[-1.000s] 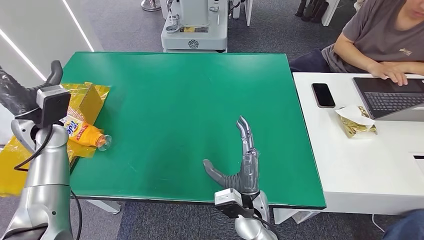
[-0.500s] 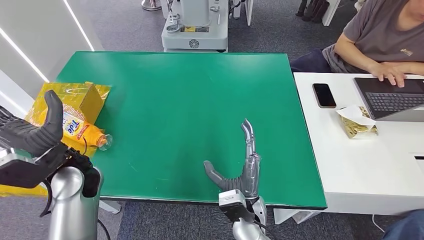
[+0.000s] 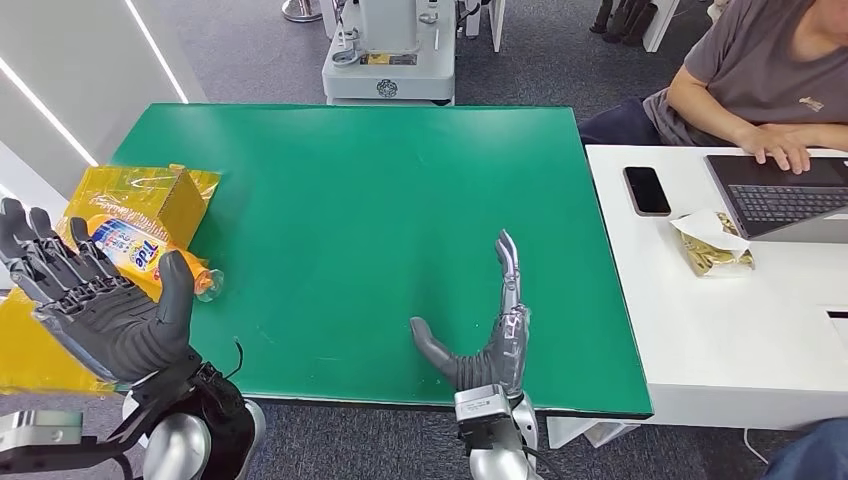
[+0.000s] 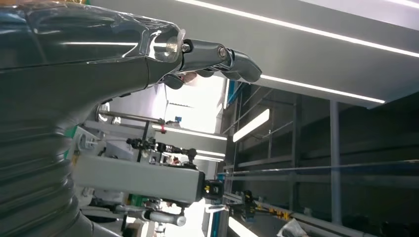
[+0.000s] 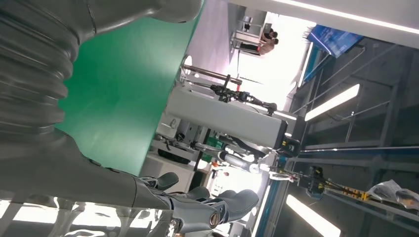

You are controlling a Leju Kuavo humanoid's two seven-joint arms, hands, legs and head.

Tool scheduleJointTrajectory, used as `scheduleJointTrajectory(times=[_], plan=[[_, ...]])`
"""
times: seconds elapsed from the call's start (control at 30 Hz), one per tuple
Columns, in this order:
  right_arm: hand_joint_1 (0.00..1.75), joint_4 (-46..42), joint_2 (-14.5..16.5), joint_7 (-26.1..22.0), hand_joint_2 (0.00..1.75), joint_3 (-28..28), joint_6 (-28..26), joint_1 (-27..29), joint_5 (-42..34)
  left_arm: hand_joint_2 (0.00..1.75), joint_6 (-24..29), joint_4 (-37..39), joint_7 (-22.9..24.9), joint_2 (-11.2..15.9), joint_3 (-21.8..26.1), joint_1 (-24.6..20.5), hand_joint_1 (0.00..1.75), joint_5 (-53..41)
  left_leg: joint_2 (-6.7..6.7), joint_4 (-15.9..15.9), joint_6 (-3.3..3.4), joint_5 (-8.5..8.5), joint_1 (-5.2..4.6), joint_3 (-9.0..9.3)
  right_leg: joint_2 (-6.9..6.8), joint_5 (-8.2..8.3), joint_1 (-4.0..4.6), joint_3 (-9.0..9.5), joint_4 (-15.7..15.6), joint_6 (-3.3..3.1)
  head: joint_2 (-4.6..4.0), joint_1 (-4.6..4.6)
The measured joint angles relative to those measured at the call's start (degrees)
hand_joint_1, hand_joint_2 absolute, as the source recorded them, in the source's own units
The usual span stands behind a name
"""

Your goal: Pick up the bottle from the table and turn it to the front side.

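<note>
At the left edge of the green desk, the orange bottle lies on its side on yellow wrapping, its clear cap end pointing toward the desk's middle. The left robot hand hovers near it, fingers spread, holding nothing. The right robot hand stands edge-on over the near desk edge, fingers straight, empty.

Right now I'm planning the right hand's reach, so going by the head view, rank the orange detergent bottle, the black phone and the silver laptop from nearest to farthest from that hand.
From the right hand:
1. Black phone, on the white table to its right.
2. Orange detergent bottle, lying at the green table's left edge.
3. Silver laptop, farther right, beyond the phone.
</note>
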Motion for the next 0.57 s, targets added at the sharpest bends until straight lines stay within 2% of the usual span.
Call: scheduleJointTrajectory(times=[0.1,0.2,0.37,0.57], plan=[[0.0,-0.35,-0.36,1.06,1.75,0.42,0.02,-0.34,0.24,1.75,-3.94,-0.54,0.0,-1.0,-0.21,0.81,0.0,2.87,0.0,0.0,0.0,0.0,0.0,0.0,0.0,0.0,0.0,0.0,0.0,0.0,0.0,0.01],[0.0,-0.66,-0.65,2.87,1.75,0.86,0.16,-0.92,0.64,1.75,-7.24,-0.15,0.0,-1.74,-0.2,1.23,0.0,0.98,0.0,0.0,0.0,0.0,0.0,0.0,0.0,0.0,0.0,0.0,0.0,0.0,0.0,0.01],[0.0,-0.38,-0.71,4.61,1.75,1.51,0.87,-1.9,-1.5,1.75,-3.16,2.68,0.54,-2.08,0.64,2.15,0.0,-10.16,0.0,0.0,0.0,0.0,0.0,-0.01,0.0,0.0,0.0,0.0,0.0,0.0,0.0,0.01],[0.0,0.38,-0.71,3.92,1.75,2.36,0.89,-3.2,-3.52,1.75,-6.67,3.18,2.16,-2.34,2.72,4.04,0.0,-13.27,-0.01,0.0,0.0,0.0,0.0,-0.01,0.0,0.0,0.0,0.0,0.01,0.0,0.0,0.0]])
